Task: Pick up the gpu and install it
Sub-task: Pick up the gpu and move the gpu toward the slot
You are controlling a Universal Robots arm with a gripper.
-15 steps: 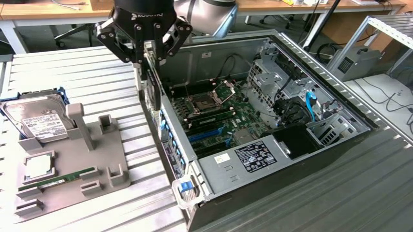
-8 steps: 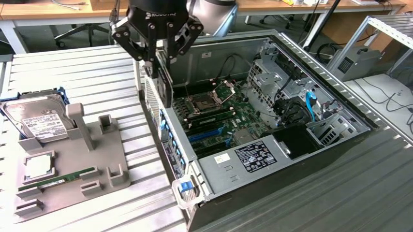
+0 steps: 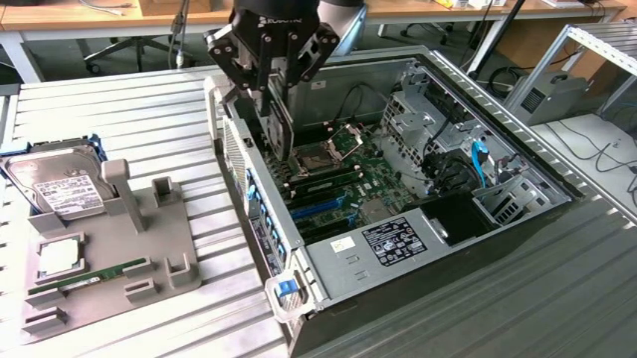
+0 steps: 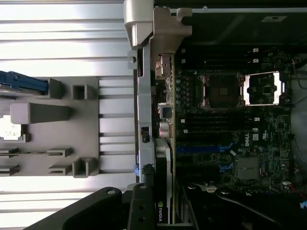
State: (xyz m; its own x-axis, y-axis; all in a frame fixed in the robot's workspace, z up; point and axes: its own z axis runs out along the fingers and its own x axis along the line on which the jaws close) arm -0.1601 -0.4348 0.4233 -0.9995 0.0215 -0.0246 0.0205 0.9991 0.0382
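One claw (image 3: 271,93) clamped on the upright gpu (image 3: 282,134) over the open computer case (image 3: 236,148).

A green Nvidia logo is seen on the edge of the gpu (image 4: 163,196), DELL is printed in white on the motherboard (image 4: 261,143), and the print on the case label (image 3: 394,240) and the hard-drive label (image 3: 62,195) cannot be read.
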